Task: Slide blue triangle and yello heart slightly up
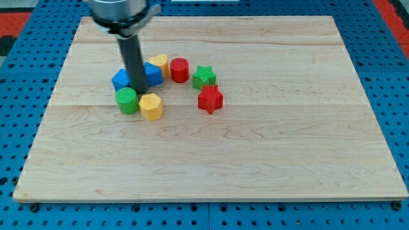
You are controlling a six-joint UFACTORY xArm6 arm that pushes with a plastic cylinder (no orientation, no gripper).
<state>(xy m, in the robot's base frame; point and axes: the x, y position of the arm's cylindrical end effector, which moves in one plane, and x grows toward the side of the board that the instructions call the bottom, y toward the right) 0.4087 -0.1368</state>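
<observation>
Your tip [138,90] sits on the table [268,160] in the middle of the cluster. There is no gripper on this rig, only the bare rod, so nothing is released, clenched or grasping anything.

The relation that matters: both task blocks lie just toward the view's top of your tip. The blue triangle [153,73] is immediately up and to the view's right of it, partly hidden behind the rod, and looks to be touching or nearly touching it. The yellow heart [160,64] is one step further up and right, pressed against the triangle's far side. That puts tip, triangle and heart roughly in a line slanting up-right, so I judge a short push toward the view's top would carry both together.

Other things close to your tip:
- a second blue block [120,79], up and to the view's left, its shape unclear
- a green cylinder [127,101], just below and left
- a yellow hexagon [151,106], just below and right
- a red cylinder [179,69], beyond the heart to the right, which could be nudged if the heart drifts sideways
</observation>
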